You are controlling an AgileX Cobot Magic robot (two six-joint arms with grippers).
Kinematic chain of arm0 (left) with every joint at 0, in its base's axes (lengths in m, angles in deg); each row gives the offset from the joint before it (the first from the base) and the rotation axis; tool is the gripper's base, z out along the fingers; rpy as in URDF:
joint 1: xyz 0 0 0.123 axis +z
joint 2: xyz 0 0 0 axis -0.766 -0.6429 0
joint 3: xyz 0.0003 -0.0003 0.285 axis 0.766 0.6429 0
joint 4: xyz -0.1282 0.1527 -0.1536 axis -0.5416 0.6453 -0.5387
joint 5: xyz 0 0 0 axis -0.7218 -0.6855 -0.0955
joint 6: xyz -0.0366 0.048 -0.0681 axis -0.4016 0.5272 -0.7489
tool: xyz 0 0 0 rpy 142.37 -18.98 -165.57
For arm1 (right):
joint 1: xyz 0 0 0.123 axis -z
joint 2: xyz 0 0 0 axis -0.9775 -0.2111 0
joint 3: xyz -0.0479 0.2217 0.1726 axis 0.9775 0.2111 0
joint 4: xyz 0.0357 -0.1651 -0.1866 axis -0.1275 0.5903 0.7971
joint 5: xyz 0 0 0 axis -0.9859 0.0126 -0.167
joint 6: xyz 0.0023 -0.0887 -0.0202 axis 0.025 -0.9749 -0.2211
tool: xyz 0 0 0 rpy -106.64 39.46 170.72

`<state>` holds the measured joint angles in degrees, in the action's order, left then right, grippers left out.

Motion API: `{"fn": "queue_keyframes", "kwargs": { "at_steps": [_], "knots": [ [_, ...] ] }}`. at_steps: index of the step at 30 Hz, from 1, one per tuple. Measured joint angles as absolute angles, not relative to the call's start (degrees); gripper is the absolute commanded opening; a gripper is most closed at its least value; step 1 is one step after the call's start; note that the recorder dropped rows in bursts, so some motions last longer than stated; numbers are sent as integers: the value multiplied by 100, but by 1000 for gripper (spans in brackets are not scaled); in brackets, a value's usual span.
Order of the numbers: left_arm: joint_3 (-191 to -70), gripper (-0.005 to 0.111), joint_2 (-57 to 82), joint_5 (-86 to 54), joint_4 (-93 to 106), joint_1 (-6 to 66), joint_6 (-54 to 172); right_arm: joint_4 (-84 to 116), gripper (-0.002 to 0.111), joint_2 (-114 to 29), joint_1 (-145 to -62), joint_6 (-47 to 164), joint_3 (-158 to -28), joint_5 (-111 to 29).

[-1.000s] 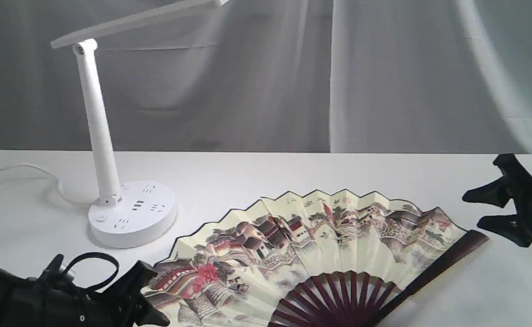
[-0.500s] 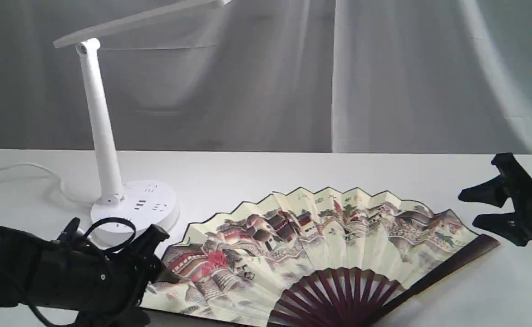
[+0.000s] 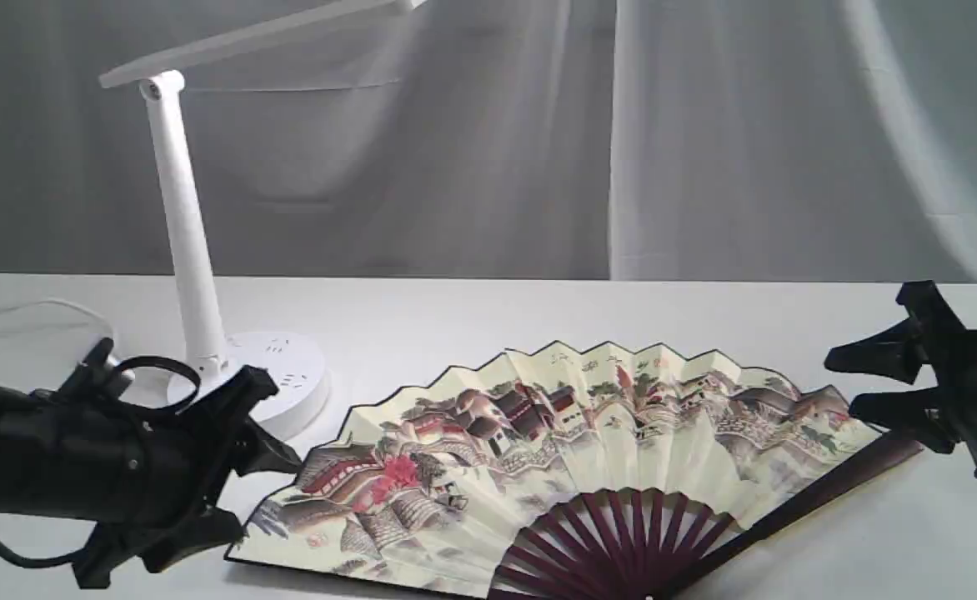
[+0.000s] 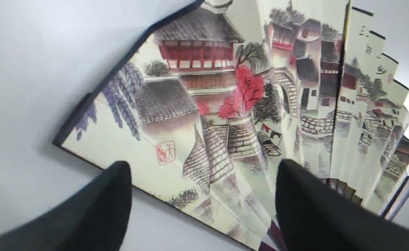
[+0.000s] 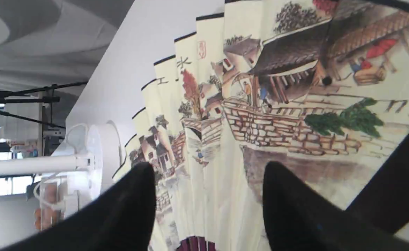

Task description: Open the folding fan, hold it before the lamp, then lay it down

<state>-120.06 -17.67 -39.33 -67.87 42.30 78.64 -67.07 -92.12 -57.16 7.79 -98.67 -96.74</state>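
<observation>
**Fan spread and down on the table; both grippers empty**

Exterior view: The folding fan (image 3: 588,450) lies fully spread across the lower middle of the frame on the white table (image 3: 472,325). Its painted side faces up and its maroon ribs converge at the bottom edge. The lamp (image 3: 184,242) stands at the upper left, its round base just beyond the fan's left end and its cord (image 3: 22,312) trailing off to the left edge. The left gripper (image 3: 268,500) sits at the lower left with its jaws spread wide beside the fan's left corner and nothing between them. The right gripper (image 3: 839,387) hangs at the right edge, close to the fan's right guard, its jaws parted and empty as well. I cannot tell whether its lower finger touches the paper.

Left wrist view: The two dark fingers (image 4: 117,195) stand well apart above the folding fan (image 4: 246,104), near its guard edge. Paper and bare table show in the gap, so nothing is clasped.

Right wrist view: The right gripper (image 5: 208,167) is likewise released, with the fan's (image 5: 277,87) pleats showing between its fingers. The lamp (image 5: 96,157) base is visible past the fan's far end.

Progress, as a judgement: the opening is done, and the fan appears to be laid down and let go. Whether it was held before the lamp cannot be told from this moment. If it was, little seems left beyond drawing both arms clear without snagging the paper.
</observation>
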Motion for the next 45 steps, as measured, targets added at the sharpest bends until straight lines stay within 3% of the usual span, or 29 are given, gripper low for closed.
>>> {"fn": "queue_keyframes", "kwargs": {
  "at_steps": [5,13,21,26,36,45],
  "knots": [
    [-12006,43,-1281,-4031,-5956,4476,7830,-6484,47,-9103,-5716,779,-9867,-9875],
    [-12017,43,-867,-4167,-4223,4718,7263,-5469,47,-8358,-5716,768,-9867,-9510],
    [-12026,43,-750,-4846,-158,4728,4948,-4005,46,-7710,-5787,1230,-9867,-9162],
    [-12026,43,-455,-5183,1637,4728,3843,-2744,43,-7280,-6275,1731,-9867,-8864],
    [-12026,41,132,-5173,1784,4728,3529,38,43,-6662,-7301,3990,-9867,-8586],
    [-12026,14,160,-5239,1674,4184,3481,319,36,-6271,-7312,4617,-9855,-8672]
  ]
}}
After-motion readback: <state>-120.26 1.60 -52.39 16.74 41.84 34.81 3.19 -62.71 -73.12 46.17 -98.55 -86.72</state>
